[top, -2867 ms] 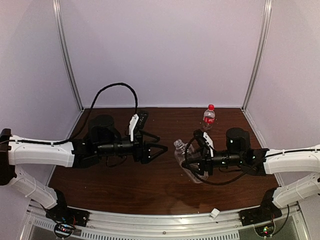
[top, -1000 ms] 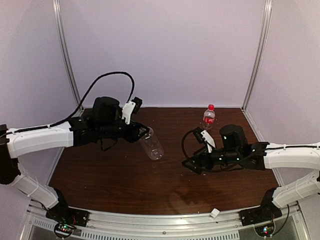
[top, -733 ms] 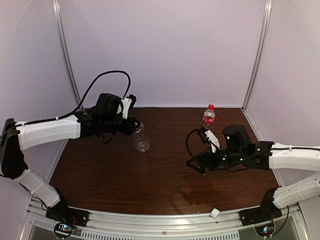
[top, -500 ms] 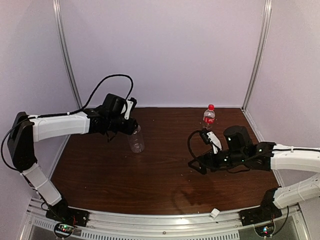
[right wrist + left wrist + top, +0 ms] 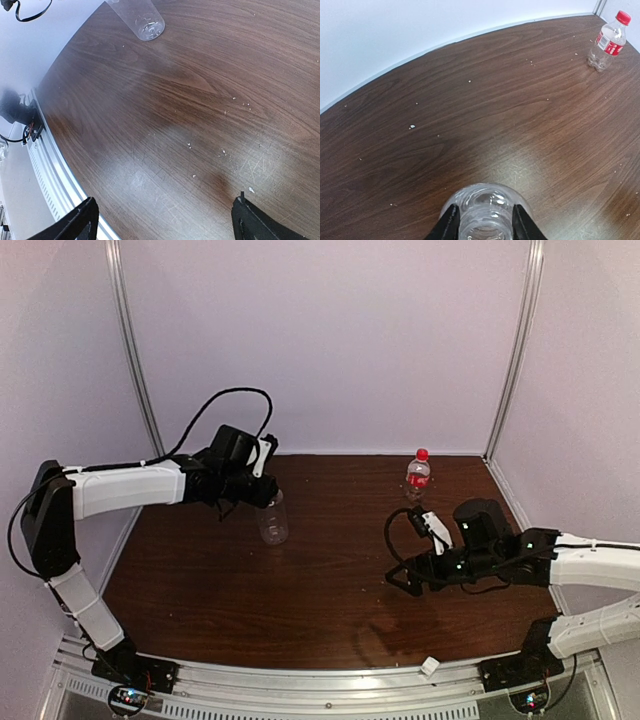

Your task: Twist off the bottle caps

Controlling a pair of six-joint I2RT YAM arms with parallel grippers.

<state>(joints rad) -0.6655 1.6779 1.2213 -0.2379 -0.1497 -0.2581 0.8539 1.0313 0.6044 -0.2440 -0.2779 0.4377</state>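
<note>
With your left pincer (image 5: 262, 498) clamped on the plain bottle (image 5: 273, 523), upright at the desk's (image 5: 320, 610) left, settle it squarely before letting go, while your right pincer (image 5: 406, 577) hangs spread and empty, the red-capped bottle (image 5: 417, 477) beyond it.

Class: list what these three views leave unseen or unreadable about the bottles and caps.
Plain bottle: the neck is covered by the left gripper in the top view and cut off by the frame edge in the right wrist view; only the left wrist view shows it, with no cap visible.
Small white piece on the near rail, top view: too small to identify.
Red-labelled bottle: print too small to read.
</note>
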